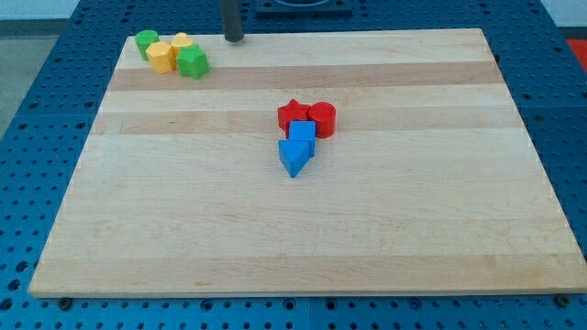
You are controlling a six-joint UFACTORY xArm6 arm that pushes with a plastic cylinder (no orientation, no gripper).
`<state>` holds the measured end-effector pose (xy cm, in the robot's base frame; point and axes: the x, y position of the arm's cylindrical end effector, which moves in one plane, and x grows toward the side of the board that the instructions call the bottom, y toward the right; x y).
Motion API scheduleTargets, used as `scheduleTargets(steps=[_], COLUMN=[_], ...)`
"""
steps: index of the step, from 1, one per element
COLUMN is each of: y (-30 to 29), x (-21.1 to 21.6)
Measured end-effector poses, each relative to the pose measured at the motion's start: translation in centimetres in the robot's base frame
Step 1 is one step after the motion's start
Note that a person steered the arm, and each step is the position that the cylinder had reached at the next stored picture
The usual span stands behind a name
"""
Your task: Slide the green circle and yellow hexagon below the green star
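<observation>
i'm running an arm that carries no gripper at all, only a dark rod, so nothing is being clasped or held. my tip (234, 38) is sitting at the top edge of the wooden tabletop (385, 238), a little to the view's right of the cluster in the top left corner and apart from it.

that cluster is packed tight: the green circle (147, 41) is at its far left, the yellow hexagon (160, 57) is touching it just below and to the right, a second yellow block (182, 43) is sitting behind, and the green star (193, 62) is on the right end.

the red star (292, 115), red circle (322, 118), blue cube (303, 133) and blue triangle (293, 158) are bunched mid-board, well apart and out of the way.

i'm judging that the pair needs peeling away from the star first. i'd be bringing my tip round above the green circle and yellow hexagon, pushing them towards the view's bottom, then nudging rightward under the star, in short strokes so neither the star nor the spare yellow block gets dragged along.
</observation>
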<state>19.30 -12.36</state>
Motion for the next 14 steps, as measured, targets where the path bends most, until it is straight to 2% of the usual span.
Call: scheduleTargets(steps=[1,3,5,6,7,8,9,11,12,14], y=[-1.2,3.2,3.0,-3.0,-10.0,-14.9,-16.9,-17.0,-16.1,-13.4], x=[-0.1,1.6,12.2,15.5,16.0,14.0,9.5,1.8,0.5,2.0])
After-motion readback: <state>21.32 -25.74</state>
